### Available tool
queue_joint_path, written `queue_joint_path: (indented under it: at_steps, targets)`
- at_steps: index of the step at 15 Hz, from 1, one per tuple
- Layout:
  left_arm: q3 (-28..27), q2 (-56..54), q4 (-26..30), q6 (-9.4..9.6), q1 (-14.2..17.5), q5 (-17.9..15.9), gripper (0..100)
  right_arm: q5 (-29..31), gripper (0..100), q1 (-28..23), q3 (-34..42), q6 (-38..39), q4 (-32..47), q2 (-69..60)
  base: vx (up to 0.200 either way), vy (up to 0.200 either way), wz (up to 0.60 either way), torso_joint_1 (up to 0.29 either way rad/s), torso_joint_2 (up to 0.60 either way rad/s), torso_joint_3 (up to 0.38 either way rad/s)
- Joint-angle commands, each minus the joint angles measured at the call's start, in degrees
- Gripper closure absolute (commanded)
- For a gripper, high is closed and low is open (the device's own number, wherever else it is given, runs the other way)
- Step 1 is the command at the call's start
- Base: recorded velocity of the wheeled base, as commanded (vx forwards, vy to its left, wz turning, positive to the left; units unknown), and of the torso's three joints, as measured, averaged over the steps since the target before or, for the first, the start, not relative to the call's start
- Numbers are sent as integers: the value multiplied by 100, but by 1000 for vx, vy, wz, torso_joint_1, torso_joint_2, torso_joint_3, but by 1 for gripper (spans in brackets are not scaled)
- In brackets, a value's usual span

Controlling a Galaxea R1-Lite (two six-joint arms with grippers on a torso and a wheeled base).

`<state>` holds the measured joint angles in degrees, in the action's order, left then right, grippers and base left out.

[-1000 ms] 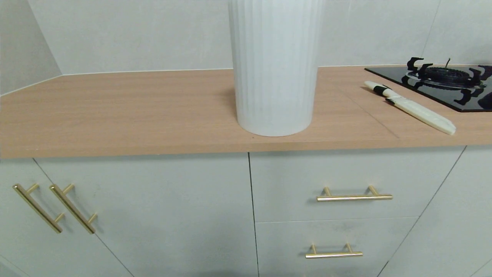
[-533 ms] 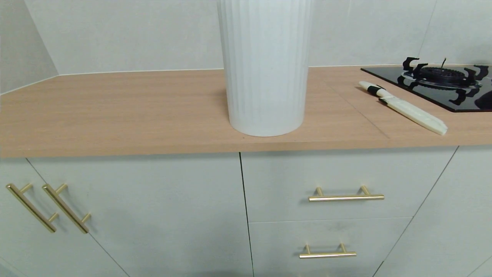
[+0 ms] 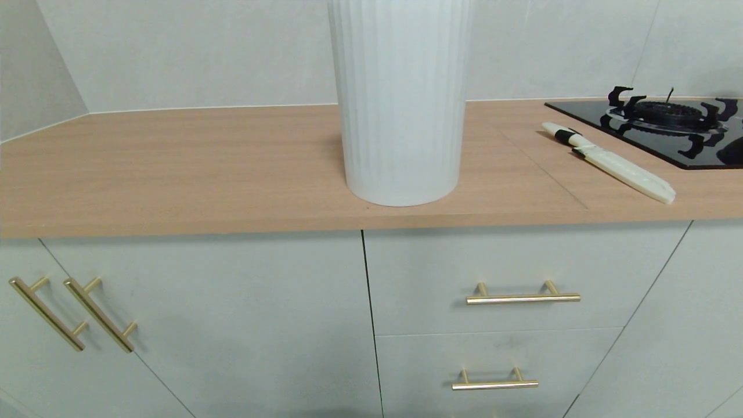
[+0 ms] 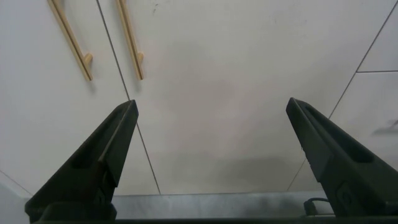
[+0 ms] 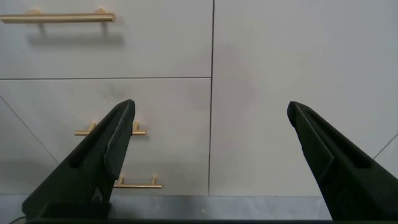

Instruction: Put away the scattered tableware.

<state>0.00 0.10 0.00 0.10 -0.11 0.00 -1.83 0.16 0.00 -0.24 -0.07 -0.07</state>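
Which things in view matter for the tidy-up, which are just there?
Job:
knife lying on the countertop
tall white ribbed container, likely its holder

Just there:
gas hob
drawers
cabinet doors

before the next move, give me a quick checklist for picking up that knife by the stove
1. Knife lies flat on the countertop, nothing touching it: ok.
2. Left gripper open and empty: ok.
3. Right gripper open and empty: ok.
4. A gripper up near the knife: not ok, both face the cabinet fronts below the countertop.
5. White ribbed container upright: ok; whether its top is open: cannot tell.
6. Drawers open, if the knife goes there: not ok, both shut.
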Motion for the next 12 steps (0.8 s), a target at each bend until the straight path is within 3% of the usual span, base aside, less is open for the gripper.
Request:
queue_joint_path:
  at_steps: [1, 7, 12]
  targets:
    - [0, 8, 0, -1, 2, 9, 0, -2, 0, 2, 0, -2, -1, 7, 0, 0, 0, 0, 0, 0]
    - [0, -1, 0, -1, 2, 9, 0, -2, 0, 2, 0, -2, -1, 7, 0, 0, 0, 4, -15, -12]
    - [0, 8, 0, -1, 2, 9, 0, -2, 0, 2, 0, -2, -1, 7, 0, 0, 0, 89, -326, -271]
